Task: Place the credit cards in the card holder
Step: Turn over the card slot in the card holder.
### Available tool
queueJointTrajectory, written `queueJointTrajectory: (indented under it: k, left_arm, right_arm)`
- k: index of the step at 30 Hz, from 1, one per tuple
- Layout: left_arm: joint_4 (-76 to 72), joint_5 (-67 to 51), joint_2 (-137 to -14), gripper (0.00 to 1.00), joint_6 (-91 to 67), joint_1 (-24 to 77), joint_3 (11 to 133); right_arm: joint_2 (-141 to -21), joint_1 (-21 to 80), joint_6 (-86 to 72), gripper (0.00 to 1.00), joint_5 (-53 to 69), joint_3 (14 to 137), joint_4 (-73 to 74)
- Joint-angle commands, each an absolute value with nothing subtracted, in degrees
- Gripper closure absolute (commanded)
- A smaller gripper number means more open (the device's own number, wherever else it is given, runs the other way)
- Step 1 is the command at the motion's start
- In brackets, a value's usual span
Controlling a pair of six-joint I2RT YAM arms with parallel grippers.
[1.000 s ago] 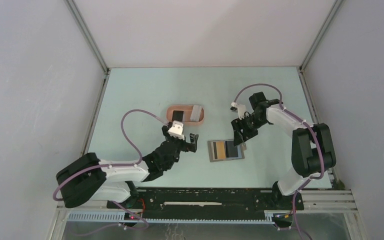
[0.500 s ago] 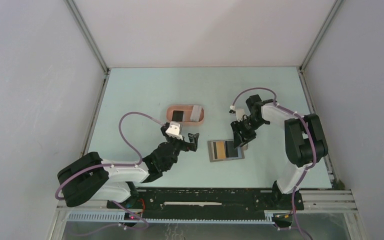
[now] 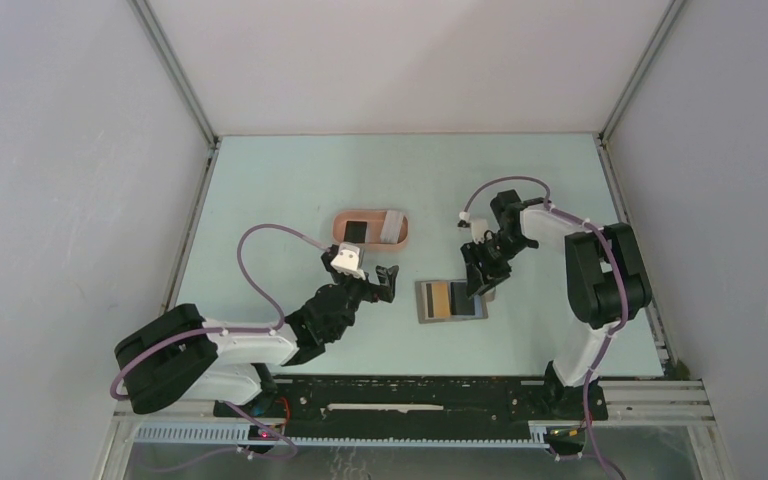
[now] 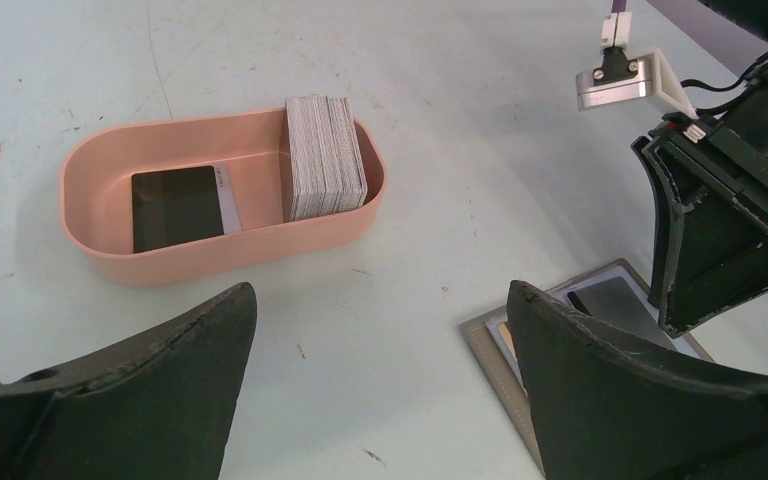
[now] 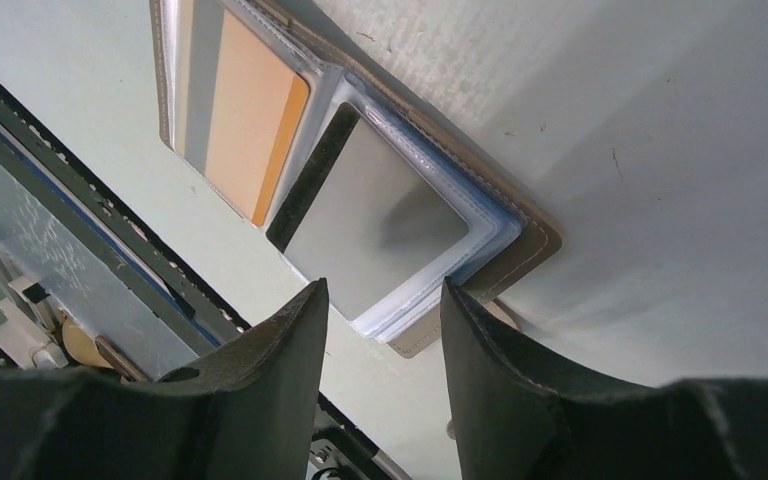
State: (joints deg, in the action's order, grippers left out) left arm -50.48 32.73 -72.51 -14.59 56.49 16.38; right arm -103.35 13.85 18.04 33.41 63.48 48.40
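We see a pale mint-green surface (image 3: 290, 180), lightly scuffed, closed in on three sides by plain grey-white walls (image 3: 60, 150), with metal struts (image 3: 175, 75) rising from its far corners; the light is soft and even.

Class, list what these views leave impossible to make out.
Top view: grey folding wallet's right edge, under the right gripper.
Left wrist view: most of the wallet, behind the left gripper's finger.
Right wrist view: whether the right gripper touches the wallet; fingers block it.
Left wrist view: count of whitish stacked cards in the salmon-pink oval tray; too fine.
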Motion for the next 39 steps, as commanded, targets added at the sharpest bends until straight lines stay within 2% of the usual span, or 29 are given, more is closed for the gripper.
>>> queueJointTrajectory:
  k: [1, 18, 39]
  left_arm:
    - [-53.0, 32.9, -71.8, 0.0, -14.8, 56.3, 15.2]
    - [-53.2, 32.8, -71.9, 0.0, -14.9, 56.3, 15.1]
    - [-53.5, 32.6, -72.1, 0.0, -14.9, 56.3, 15.0]
  right_arm:
    - [-104.2, 13.6, 17.0, 0.46, 33.8, 65.7, 49.0]
    - [-105.1, 13.5, 16.6, 0.4, 34.0, 65.7, 48.8]
    - [-102.8, 13.0, 17.4, 0.55, 42.4, 66.4, 50.3]
